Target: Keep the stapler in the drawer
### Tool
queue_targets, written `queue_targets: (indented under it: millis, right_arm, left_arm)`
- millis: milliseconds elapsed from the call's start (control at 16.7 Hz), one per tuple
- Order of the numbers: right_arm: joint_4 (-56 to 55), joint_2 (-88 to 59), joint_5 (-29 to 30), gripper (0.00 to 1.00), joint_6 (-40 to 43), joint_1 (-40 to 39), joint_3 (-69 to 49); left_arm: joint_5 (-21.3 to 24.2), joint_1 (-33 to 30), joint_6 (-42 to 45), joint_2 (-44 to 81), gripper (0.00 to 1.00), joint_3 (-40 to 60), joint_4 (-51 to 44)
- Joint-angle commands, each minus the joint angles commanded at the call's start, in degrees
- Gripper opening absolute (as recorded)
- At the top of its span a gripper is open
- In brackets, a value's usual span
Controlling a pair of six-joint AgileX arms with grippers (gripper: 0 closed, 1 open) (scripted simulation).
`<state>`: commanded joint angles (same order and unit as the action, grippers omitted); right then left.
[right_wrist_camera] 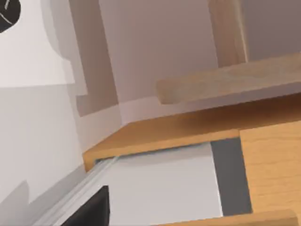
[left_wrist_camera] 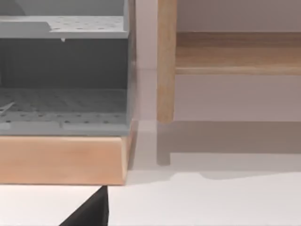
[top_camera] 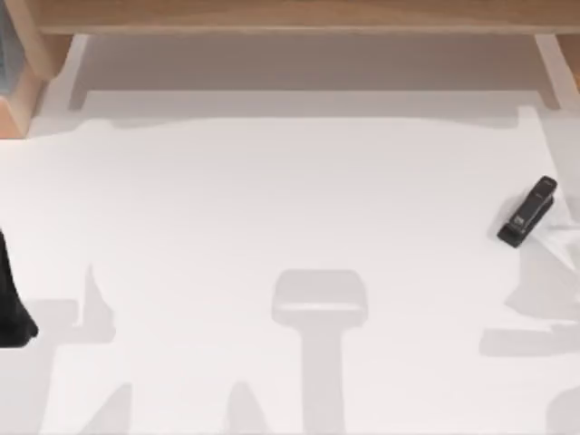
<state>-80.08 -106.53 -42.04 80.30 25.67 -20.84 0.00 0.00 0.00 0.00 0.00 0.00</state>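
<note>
The stapler is slim and black with a small pale label on top. It lies slantwise near the white worktop's right edge, untouched. I cannot tell how either arm's fingers stand.

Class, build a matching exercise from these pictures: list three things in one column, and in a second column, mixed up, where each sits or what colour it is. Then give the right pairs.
Column one:
1. stapler
2. wooden shelf unit
3. left arm

Column two:
A. along the far edge of the white table
B. black, lying slanted near the table's right edge
C. dark shape at the table's left edge

Pairs: 1-B, 2-A, 3-C
</note>
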Motion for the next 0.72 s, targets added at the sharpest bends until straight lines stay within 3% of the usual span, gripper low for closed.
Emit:
queue_targets:
  millis: [300, 720]
  right_arm:
    - [21.28, 3.87, 5.75, 1.0, -19.4, -13.25, -8.59]
    - [67.97, 0.61, 18.91, 1.0, -57.99, -26.47, -32.33]
  left_arm:
    - [0.0, 0.0, 0.0, 0.0, 1.0, 0.0, 0.0]
    - [0.0, 0.0, 0.0, 0.0, 1.0, 0.0, 0.0]
